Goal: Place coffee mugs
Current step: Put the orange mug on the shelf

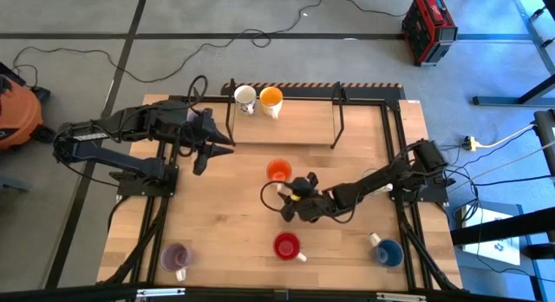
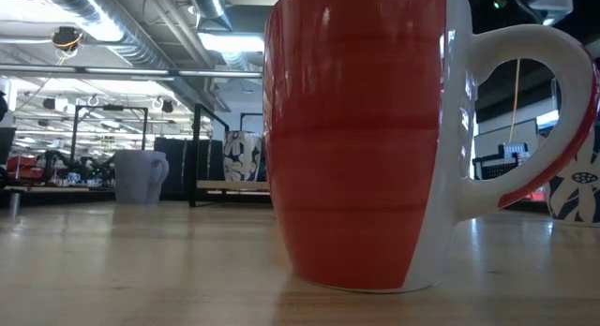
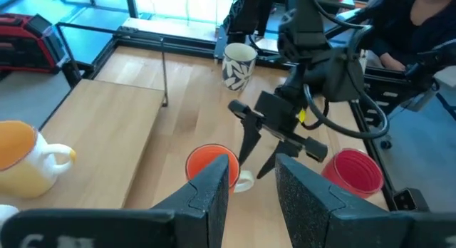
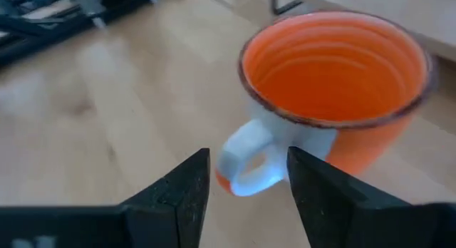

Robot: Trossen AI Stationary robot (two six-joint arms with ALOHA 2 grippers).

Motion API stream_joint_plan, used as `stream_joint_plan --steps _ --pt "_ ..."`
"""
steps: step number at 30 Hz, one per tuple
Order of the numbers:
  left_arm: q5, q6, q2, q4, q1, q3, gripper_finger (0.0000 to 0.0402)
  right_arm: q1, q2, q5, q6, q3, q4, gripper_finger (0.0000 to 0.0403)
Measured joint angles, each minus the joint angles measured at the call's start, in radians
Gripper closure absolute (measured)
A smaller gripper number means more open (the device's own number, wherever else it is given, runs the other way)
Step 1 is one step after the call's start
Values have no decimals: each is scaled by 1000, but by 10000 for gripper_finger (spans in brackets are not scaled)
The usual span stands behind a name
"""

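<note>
The right gripper (image 1: 289, 200) hangs low over the middle of the table with its jaws parted and nothing between them, lined up on the white handle of the orange-red mug (image 1: 278, 171), which stands upright just in front of the raised wooden shelf (image 1: 286, 124). In the right wrist view the handle (image 4: 246, 162) sits straight ahead of the two dark fingers (image 4: 178, 198), not yet between them.

The left gripper (image 1: 208, 144) hovers beside the shelf's near edge, jaws also apart and empty.

Two mugs already stand on the shelf, a white mug (image 1: 245, 97) and a yellow-orange mug (image 1: 270, 99). On the table's near side are a red mug (image 1: 287, 246), a blue mug (image 1: 388, 251) and a pale purple mug (image 1: 176, 256), all well apart from each other.

The likely trouble is the grasp: the handle is a thin, smooth loop, so if one finger strikes it instead of straddling it, the mug could spin or slide away. Gripped by the handle alone, the mug may tilt when lifted and catch the shelf edge or bump the two mugs there.
</note>
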Motion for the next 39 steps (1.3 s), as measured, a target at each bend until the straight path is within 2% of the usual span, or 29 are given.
stream_joint_plan --steps 6,10,16,24,31,35,39 --pt "-13 -21 0 0 0 0 292 9 0 -24 19 0 -5 221" --pt "-14 -22 0 1 0 0 292 22 0 25 30 0 -16 221" --pt "-16 -22 0 5 0 0 292 9 0 82 101 0 -133 221" --pt "-17 -22 0 15 0 0 292 25 -4 44 103 -1 -102 221" --pt "-19 -22 0 15 0 0 292 16 55 132 95 -1 -4 221" --pt "-21 -17 0 16 0 0 292 23 99 290 97 -1 56 221" --pt "-35 -17 0 16 0 0 292 25 131 318 88 0 82 221"
